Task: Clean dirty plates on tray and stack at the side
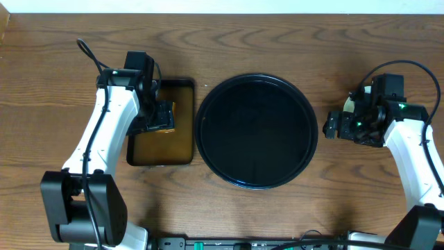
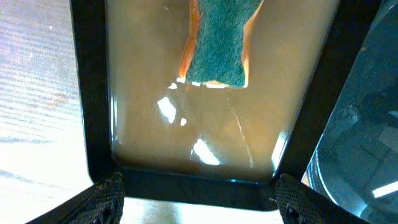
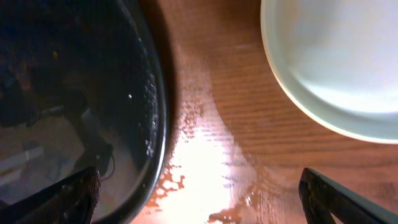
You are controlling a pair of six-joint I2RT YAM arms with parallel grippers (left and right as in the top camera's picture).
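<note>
**Item 1, tray** [image 1: 257, 132]: round, glossy black, mid-table. No plate on it in any view.

**Item 2, plate** [image 3: 336, 56]: pale and clean-looking, on the bare tabletop [image 3: 211, 93] to the right of the tray, its rim apart from the tray's rim. Mostly hidden under the right arm from overhead. Number stacked beneath: cannot tell.

**Item 3, right gripper** [image 3: 205, 199]: fingers spread wide, nothing between them. Positioned over the strip of wood between tray and plate. Wet patches on that strip.

**Item 4, left gripper** [image 2: 199, 199]: likewise spread wide, holding nothing. Positioned above the rectangular brown tray [image 2: 186, 124].

**Item 5, sponge** [image 2: 216, 46]: green face up, orange beneath. Lying on the brown tray ahead of the left fingers, long axis running away from them.

**Bearing for any further move:** plate ahead of the right claw and off to one side of its centreline; round, so no preferred axis. Right arm by far the nearer, left arm beyond the whole black tray. Judged: cleaning and stacking at or near completion.
</note>
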